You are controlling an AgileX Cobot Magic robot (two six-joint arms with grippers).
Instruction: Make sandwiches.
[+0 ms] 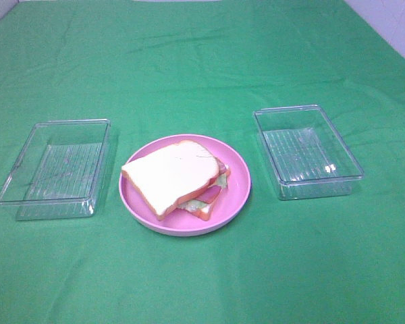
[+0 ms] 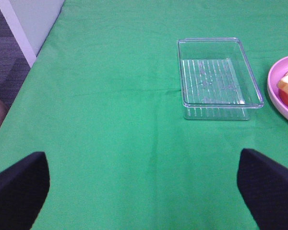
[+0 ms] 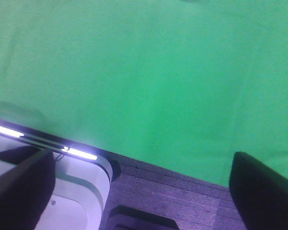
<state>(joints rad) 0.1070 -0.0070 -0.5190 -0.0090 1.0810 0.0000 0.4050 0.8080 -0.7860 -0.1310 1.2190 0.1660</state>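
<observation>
Sandwiches [image 1: 182,181] sit stacked on the pink plate [image 1: 239,196] mid-tabletop, between two clear trays. Both my jaws hang spread and empty, well back from it. My left gripper [image 2: 144,182] seems nearer; the plate edge shows beyond its tray [image 2: 213,79].

We are seeing our left gripper [image 2: 144,191] hovering with fingers spread wide over the green cloth [image 2: 110,120], facing a clear tray [image 2: 252,81] beside the pink plate [image 2: 277,98].
</observation>
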